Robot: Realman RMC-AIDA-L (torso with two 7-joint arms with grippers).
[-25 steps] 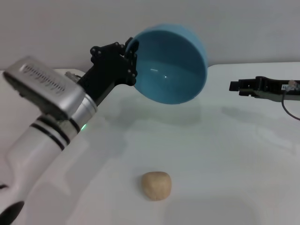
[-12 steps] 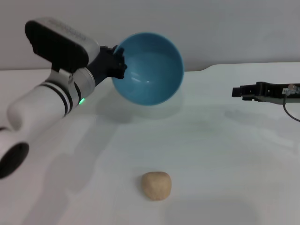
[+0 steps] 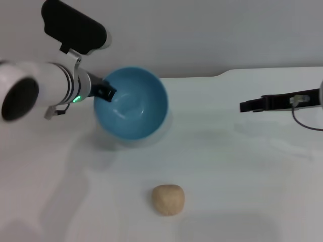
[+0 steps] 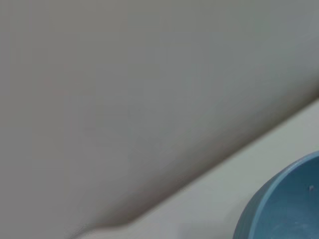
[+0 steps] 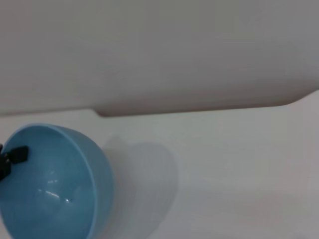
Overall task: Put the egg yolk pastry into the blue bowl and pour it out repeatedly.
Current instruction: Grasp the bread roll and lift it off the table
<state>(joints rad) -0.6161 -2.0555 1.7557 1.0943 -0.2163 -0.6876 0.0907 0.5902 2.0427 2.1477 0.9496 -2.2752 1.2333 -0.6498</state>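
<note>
The blue bowl [image 3: 133, 103] is empty and tilted, its opening facing me, low over the table at the back left. My left gripper [image 3: 105, 92] is shut on the bowl's left rim. The bowl also shows in the right wrist view [image 5: 50, 181] and its edge in the left wrist view [image 4: 284, 206]. The egg yolk pastry [image 3: 168, 199], a tan ball, lies on the white table [image 3: 242, 191] near the front, well apart from the bowl. My right gripper [image 3: 248, 106] hovers at the right, above the table, away from both.
A grey wall [image 3: 202, 35] stands behind the table's far edge. A black cable [image 3: 305, 121] hangs from the right arm.
My left arm has swung the bowl down and to the left, from high at the back centre to low over the table. The right gripper has shifted slightly left. The pastry has not moved.
</note>
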